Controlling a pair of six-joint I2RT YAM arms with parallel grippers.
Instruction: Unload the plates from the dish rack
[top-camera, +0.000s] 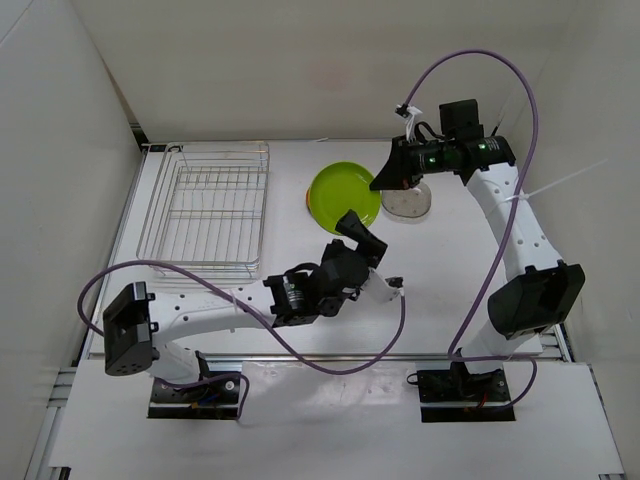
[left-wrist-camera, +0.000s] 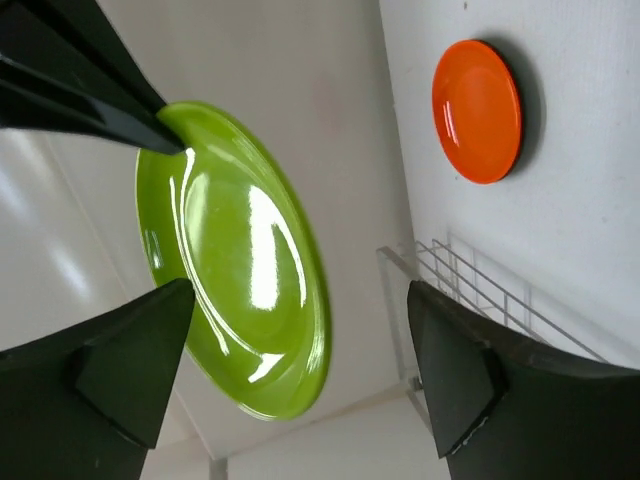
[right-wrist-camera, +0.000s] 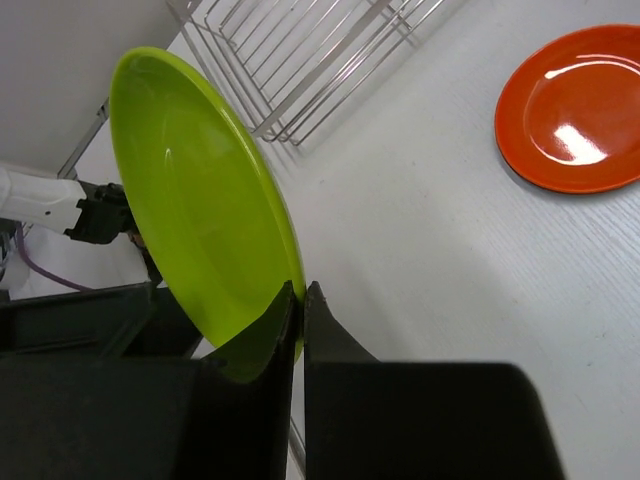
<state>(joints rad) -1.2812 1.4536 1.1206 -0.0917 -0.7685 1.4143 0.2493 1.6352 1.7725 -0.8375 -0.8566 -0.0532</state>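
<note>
My right gripper (top-camera: 381, 182) is shut on the rim of the lime green plate (top-camera: 345, 193) and holds it tilted above the table. The right wrist view shows the jaws (right-wrist-camera: 302, 300) pinching the plate (right-wrist-camera: 200, 230). An orange-red plate (right-wrist-camera: 575, 110) lies flat on the table and is mostly hidden under the green one in the top view (top-camera: 308, 201). A clear plate (top-camera: 410, 204) lies on the table below the right wrist. The silver wire dish rack (top-camera: 205, 210) at the back left holds no plates. My left gripper (top-camera: 362, 237) is open and empty, just in front of the green plate (left-wrist-camera: 240, 260). No black plate shows clearly.
White walls close in the table on the left, back and right. The left arm's forearm (top-camera: 220, 305) stretches across the table's near part. A purple cable (top-camera: 470, 70) loops above the right arm. The rack's corner shows in the left wrist view (left-wrist-camera: 480, 290).
</note>
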